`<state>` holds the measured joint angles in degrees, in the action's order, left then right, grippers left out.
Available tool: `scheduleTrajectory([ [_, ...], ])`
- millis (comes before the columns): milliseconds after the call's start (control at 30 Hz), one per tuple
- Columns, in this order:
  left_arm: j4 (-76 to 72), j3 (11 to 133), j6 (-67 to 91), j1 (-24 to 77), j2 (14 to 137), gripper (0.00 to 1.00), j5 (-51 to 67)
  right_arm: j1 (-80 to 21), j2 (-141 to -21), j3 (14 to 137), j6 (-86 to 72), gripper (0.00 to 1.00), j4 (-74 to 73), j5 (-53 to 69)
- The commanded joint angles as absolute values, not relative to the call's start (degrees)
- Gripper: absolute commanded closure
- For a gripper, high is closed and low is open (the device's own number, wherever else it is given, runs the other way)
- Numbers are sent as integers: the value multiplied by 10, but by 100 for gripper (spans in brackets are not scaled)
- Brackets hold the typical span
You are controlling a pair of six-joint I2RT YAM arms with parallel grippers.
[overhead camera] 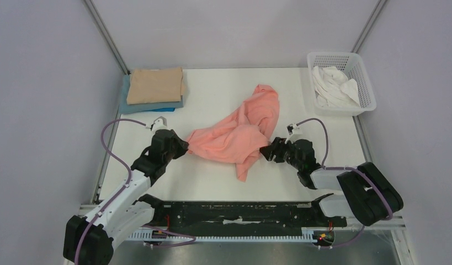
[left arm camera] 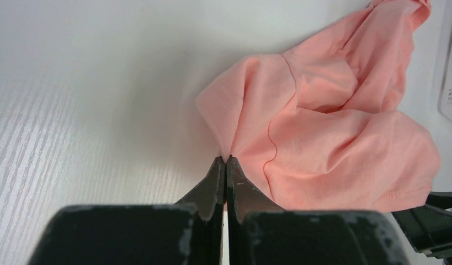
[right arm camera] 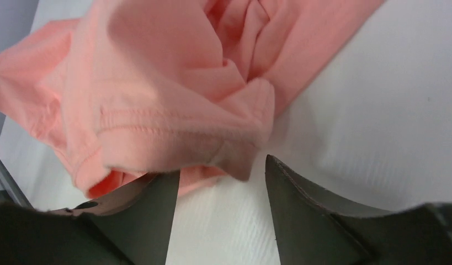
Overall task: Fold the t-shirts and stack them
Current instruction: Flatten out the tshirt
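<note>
Two wrist views: show the grip state, which the top view hides.
Left gripper (left arm camera: 224, 160): pinched tight on pink shirt (left arm camera: 323, 149) edge.
Right gripper (right arm camera: 222, 165): spread apart, shirt hem just beyond its tips.

Pink shirt (overhead camera: 240, 135) crumpled, tan shirt (overhead camera: 155, 85) folded

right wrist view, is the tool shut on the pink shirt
No, the right tool stands wide open, with the salmon-pink shirt not pinched.
</note>
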<state>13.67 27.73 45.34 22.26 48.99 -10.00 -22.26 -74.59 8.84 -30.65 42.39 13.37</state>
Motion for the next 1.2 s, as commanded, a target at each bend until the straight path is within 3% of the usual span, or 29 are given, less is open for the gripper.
scheduleTrajectory([
  [0,130,282,472,222,487,98,-112,-230,-783,126,-308,51,536,74],
  [167,145,300,468,223,484,98,-143,-230,-802,173,-266,99,469,72],
  [267,165,350,457,222,482,98,-187,-230,-745,219,-203,100,362,34],
  [467,231,574,390,221,512,98,-207,-230,-599,409,-52,100,76,-102],
  [633,251,750,351,221,521,98,-175,-230,-539,601,65,100,-73,-16],
  [900,274,958,308,221,500,98,-101,-230,-502,839,96,100,-171,78],
  [1167,279,1057,276,221,514,98,-90,-230,-524,958,93,100,-180,113],
])
